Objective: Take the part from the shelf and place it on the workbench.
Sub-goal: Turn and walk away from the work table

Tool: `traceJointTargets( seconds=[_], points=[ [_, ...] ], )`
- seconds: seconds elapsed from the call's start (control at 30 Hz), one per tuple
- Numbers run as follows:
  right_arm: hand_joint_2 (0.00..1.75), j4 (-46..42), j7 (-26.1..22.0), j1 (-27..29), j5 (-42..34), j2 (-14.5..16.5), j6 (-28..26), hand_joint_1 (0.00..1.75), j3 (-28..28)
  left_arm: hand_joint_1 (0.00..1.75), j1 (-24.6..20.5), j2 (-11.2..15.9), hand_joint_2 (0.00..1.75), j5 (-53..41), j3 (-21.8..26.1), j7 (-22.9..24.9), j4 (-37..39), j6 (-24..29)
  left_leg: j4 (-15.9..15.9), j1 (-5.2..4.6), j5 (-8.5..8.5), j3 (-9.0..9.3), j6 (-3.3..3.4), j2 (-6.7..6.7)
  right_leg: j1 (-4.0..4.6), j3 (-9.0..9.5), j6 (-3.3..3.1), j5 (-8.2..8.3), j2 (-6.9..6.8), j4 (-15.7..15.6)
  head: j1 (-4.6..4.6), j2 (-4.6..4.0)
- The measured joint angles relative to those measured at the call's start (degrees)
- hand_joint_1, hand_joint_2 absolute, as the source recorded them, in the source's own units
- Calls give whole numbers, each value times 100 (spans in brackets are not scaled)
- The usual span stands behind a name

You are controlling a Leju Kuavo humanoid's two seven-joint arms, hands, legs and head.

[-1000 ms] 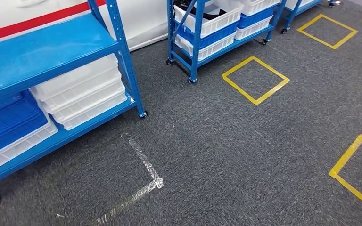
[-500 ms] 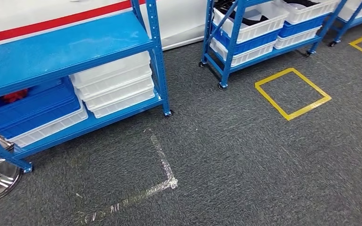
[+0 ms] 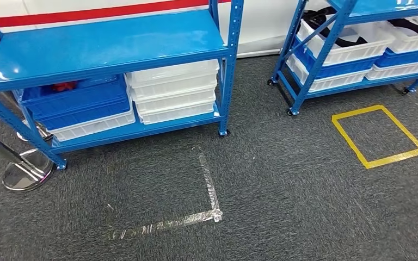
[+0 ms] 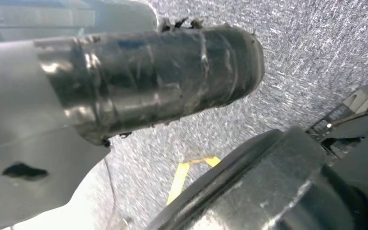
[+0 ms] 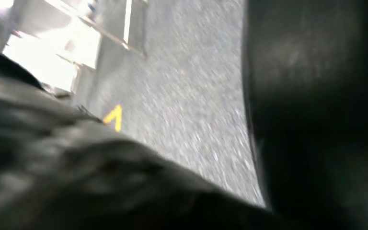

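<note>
at the far left a chrome stanchion base (image 3: 24,173) stands on the grey carpet, just beside the near leg of the blue shelf (image 3: 103,41); the shelf's top deck is bare and glossy; below it, on the left, sits a stack of blue bins (image 3: 79,103) over one white bin, and a small red object (image 3: 64,86) peeps above the rim of the topmost blue bin — probably the part, though too little of it shows to be sure; to the right of the blue stack, under the same deck, is a stack of white bins (image 3: 173,91); on the carpet in front lies a corner of clear tape (image 3: 209,187); further right stands a second shelf (image 3: 354,46) with white and blue bins holding dark items; near it, a yellow tape square (image 3: 380,136) marks the floor.

handling, as a judgement: a piece that small in a bin should be light and stiff, likely hard plastic or metal, perhaps smooth — best pinched across its body from above, reaching in under the low deck, with little headroom.

the left hand (image 4: 148,81) hangs over the carpet; whether it is clenched or released i cannot tell; the right wrist view is a dark blur, so the right hand's state cannot be told either.
</note>
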Motion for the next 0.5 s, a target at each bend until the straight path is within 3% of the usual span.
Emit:
traceJointTargets(
  seconds=[0.03, 0.07, 0.1, 0.17, 0.2, 0.27, 0.33, 0.4, 0.43, 0.5],
  points=[
    [0, -2, -20, -1, -3, -7, -8, 0, 4, 0, -4, 0, 0, 3, 0, -2, 0, -6, 5, -4, -4, 3, 7, -82, 6, -176, -3, -61, 40, 300, -1, 0],
    [0, -4, -37, -3, -5, -13, -16, 0, 14, 0, -4, 0, 0, 7, 0, -5, 0, -10, 11, -7, -10, 10, 12, -170, 11, -266, -10, -2, 57, 405, -1, 0],
    [0, -6, -47, -6, -5, -19, -21, 0, 28, 0, -4, 0, 0, 13, 0, -8, 0, -11, 20, -7, -16, 21, 11, -265, 14, -257, -24, 171, 72, 292, -1, 0],
    [0, -8, -54, 0, -10, -31, -39, 0, 65, 0, -2, 0, 0, 31, 0, -12, 0, -10, 43, -5, -32, 33, -4, -438, 5, -27, -66, 659, 175, -400, 2, 0],
    [0, -8, -53, 4, -29, -39, -54, 0, 81, 0, -2, 0, 0, 39, 0, -16, 0, -7, 69, -13, -42, 21, -18, -509, -1, 83, -84, 813, 255, -745, 4, 0],
    [0, -8, -31, 5, -195, -51, -148, 0, 107, 0, 9, 2, 0, 51, 0, -25, 0, -1, 95, -15, -43, -30, -62, -593, -6, 167, -106, 878, 360, -1065, 6, 0],
    [87, -10, 37, 0, -614, -45, -316, 0, 75, 0, 33, 13, 0, 60, 0, -22, 2, 1, 86, -15, -28, -58, -123, -651, -15, 173, -135, 878, 340, -1112, 2, 0],
    [175, -13, 62, 28, -1074, -34, -442, 0, -21, 0, 47, 27, 0, 62, 0, -4, 5, -1, 205, -30, -127, -110, -190, -486, -41, 221, -183, 906, 282, -1160, -31, 0],
    [175, -14, 44, 49, -1230, -32, -480, 0, -80, 0, 42, 34, 0, 64, 0, 6, 7, -2, 420, -28, -259, -209, -223, -337, -52, 242, -210, 916, 245, -1178, -52, 0],
    [175, -11, 11, 89, -1392, -41, -557, 0, -178, 0, 20, 33, 0, 80, 1, 31, 7, -3, 1145, 11, -597, -554, -299, -90, -45, 251, -255, 915, 167, -1182, -93, 0]
  ],
)
